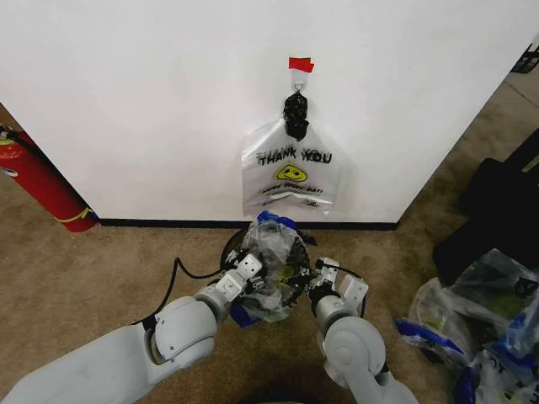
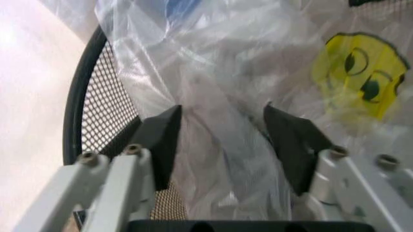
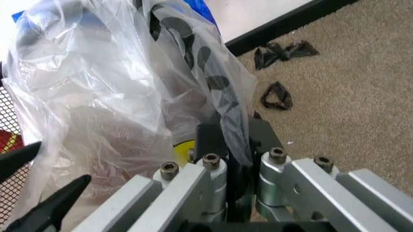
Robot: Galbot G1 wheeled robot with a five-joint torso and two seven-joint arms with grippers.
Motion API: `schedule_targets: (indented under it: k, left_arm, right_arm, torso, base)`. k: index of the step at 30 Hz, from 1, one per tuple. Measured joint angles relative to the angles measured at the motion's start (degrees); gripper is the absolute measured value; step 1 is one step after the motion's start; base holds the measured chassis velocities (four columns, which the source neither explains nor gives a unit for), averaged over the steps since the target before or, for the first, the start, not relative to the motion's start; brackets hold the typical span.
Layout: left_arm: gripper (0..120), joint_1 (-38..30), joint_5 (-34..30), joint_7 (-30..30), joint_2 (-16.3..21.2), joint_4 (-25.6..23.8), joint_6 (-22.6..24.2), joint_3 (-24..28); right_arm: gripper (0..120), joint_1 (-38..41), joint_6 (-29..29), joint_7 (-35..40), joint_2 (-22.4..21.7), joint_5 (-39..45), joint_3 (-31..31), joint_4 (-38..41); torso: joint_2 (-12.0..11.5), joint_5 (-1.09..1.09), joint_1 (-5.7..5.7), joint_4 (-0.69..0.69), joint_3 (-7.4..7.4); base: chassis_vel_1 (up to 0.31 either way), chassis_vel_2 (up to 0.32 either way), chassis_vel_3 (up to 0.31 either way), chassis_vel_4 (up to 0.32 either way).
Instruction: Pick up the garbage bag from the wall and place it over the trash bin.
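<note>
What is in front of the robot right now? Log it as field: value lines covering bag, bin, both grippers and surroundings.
garbage bag: garbage bag bunched up over the bin's mouth, smiley print showing
trash bin: trash bin black mesh, on carpet at the wall's foot
left gripper: left gripper open, bag plastic between its fingers, beside the rim
right gripper: right gripper shut on a fold of the bag
wall: second bag hanging from a hook, black knot on top
floor: fire extinguisher at left; stuffed clear bags at right
</note>
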Motion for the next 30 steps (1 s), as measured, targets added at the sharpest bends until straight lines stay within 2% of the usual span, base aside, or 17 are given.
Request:
schedule_targets:
  k: [3,5,6,10,14,18,22,30]
  left_arm:
    - [36,0.2,0.0,-0.1,0.2,0.2,0.0,-0.4]
    - [34,0.2,0.0,-0.1,0.2,0.3,0.0,-0.5]
    - [26,0.4,-0.1,-0.3,0.0,0.5,-0.1,-0.9]
    - [9,0.8,-1.0,-1.1,0.0,0.0,-0.6,-1.9]
    - [0,1.3,-1.6,-1.5,0.2,-0.5,-1.1,-3.1]
    - [0,1.7,-2.3,-1.8,0.4,-0.7,-1.5,-4.8]
    - [0,2.7,-4.6,-2.0,1.3,-1.7,-2.0,-10.8]
    - [0,5.8,-6.9,-1.8,3.4,-1.5,-2.5,-16.8]
  right_arm:
    - [0,0.2,0.0,0.0,-0.1,0.4,-0.1,-0.1]
    - [0,0.2,0.0,0.0,-0.2,0.4,-0.1,-0.1]
    - [0,0.2,0.0,0.0,-0.2,0.4,-0.1,-0.3]
    - [0,0.1,0.0,0.0,-0.3,0.4,-0.1,-0.3]
    - [0,0.2,0.0,0.0,-0.3,0.5,0.0,-0.4]
    - [0,0.2,0.0,0.0,-0.3,0.8,0.2,-0.5]
    - [0,0.0,0.0,-0.1,-0.2,1.6,0.6,-0.8]
    - [0,-1.0,0.9,-2.2,-0.8,3.1,1.5,-0.5]
  torso:
    - [0.0,0.0,0.0,0.0,0.0]
    - [0.0,0.0,0.0,0.0,0.0]
    - [0.0,0.0,0.0,0.0,0.0]
    - [0.0,0.0,0.0,-0.01,0.0]
    - [0.0,0.0,0.0,0.0,0.0]
    - [0.0,0.0,0.0,-0.01,0.0]
    - [0.0,0.0,0.0,0.0,0.0]
    - [0.0,-0.01,0.0,0.0,0.0]
  base:
    - [0.0,0.0,0.0,0.0]
    - [0.0,0.0,0.0,0.0]
    - [0.0,0.0,0.0,0.0]
    - [0.0,0.0,0.0,0.0]
    - [0.0,0.0,0.0,0.0]
    - [0.0,0.0,0.0,0.0]
    - [0.0,0.0,0.0,0.0]
    - [0.0,0.0,0.0,0.0]
